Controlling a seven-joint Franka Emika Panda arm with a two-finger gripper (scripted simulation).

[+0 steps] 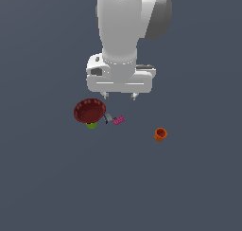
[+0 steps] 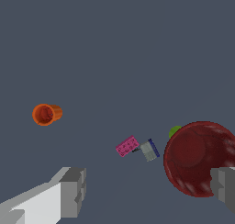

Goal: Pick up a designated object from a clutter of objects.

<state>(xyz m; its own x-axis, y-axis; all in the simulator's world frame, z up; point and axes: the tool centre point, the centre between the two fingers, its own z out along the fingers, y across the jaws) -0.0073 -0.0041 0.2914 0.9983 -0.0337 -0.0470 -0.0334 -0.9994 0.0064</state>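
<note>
The designated object is a tiny grey piece with a navy edge, lying on the floor between the maroon bowl and the pink studded brick. A lime-green cylinder peeks out from behind the bowl. The orange cup stands upright, apart from the rest. My gripper hangs open above the clutter, touching nothing, with nothing between its fingers.
The flat dark grey floor stretches all around the small items. The white arm stands over the far side of the clutter.
</note>
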